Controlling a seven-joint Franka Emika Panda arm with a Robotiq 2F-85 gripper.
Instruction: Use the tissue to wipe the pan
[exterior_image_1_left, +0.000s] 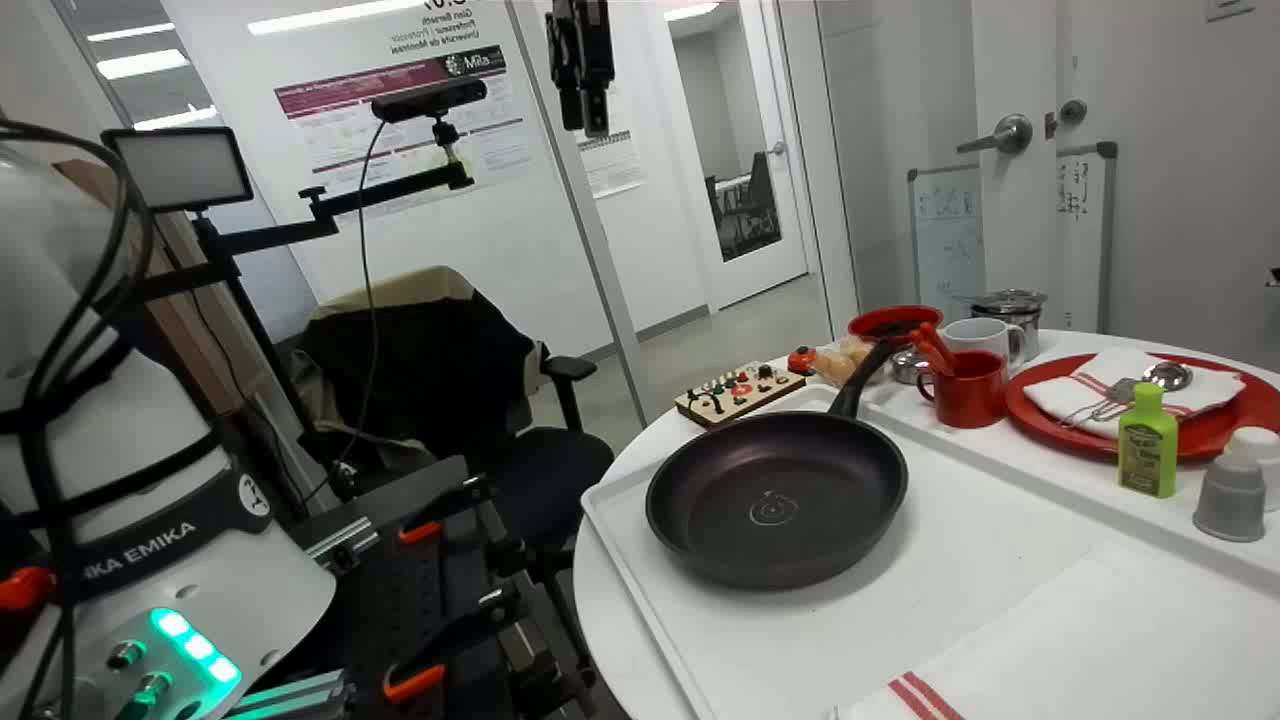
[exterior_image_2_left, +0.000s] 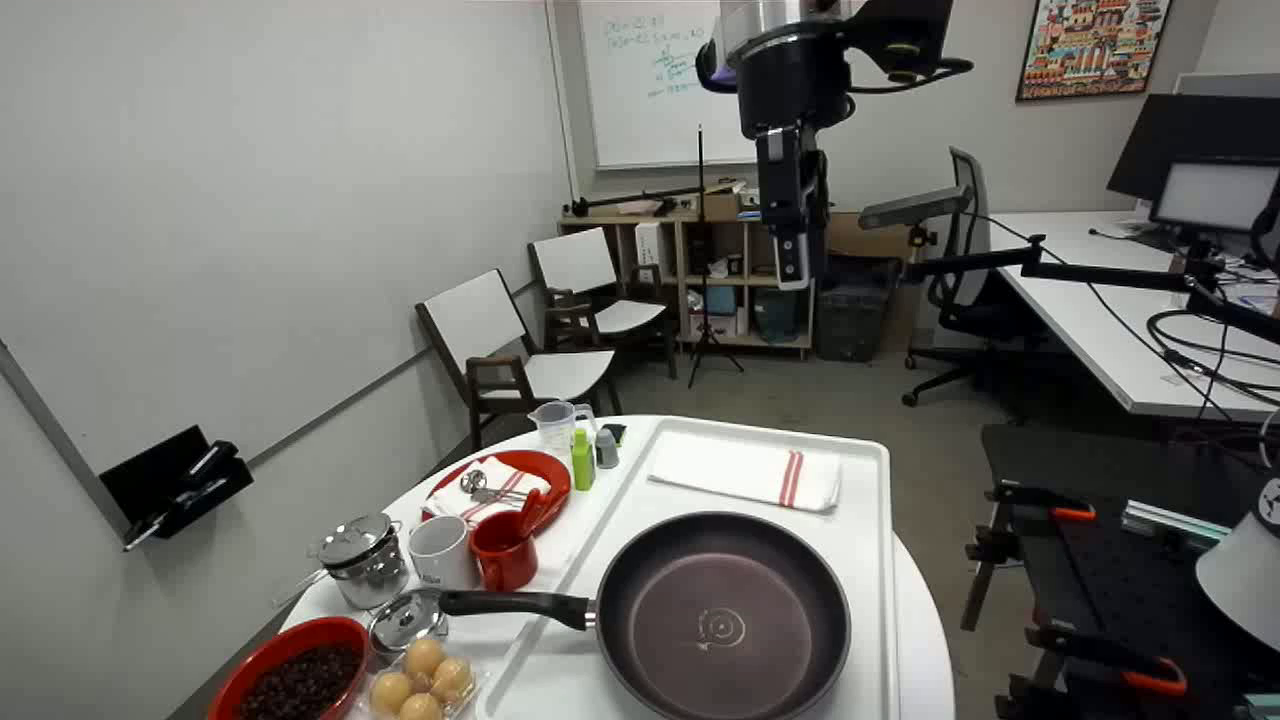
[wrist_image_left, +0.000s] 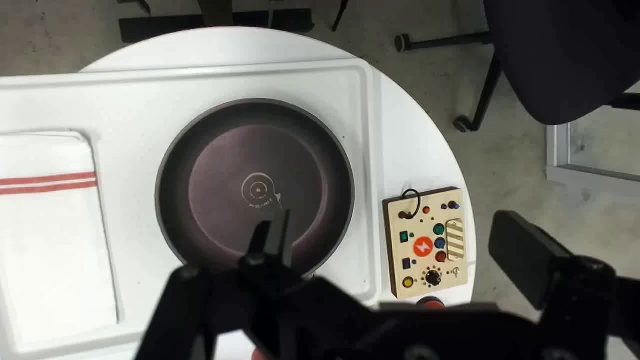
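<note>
Toward five o'clock in an exterior view, we see the round, shallow black pan (exterior_image_1_left: 775, 495) on a white tray (exterior_image_1_left: 960, 540), and at eight o'clock we read "EMIKA" across the arm base (exterior_image_1_left: 190, 580). In an exterior view, we find a folded, red-striped cloth (exterior_image_2_left: 725, 475) at twelve o'clock from the pan and tan eggs (exterior_image_2_left: 424, 657) toward half past eight. In the wrist view, the fingers (wrist_image_left: 525, 260) stand wide apart, and a wooden switch panel (wrist_image_left: 426, 240) with a lightning emblem (wrist_image_left: 423, 247) lies at four o'clock from the pan.
</note>
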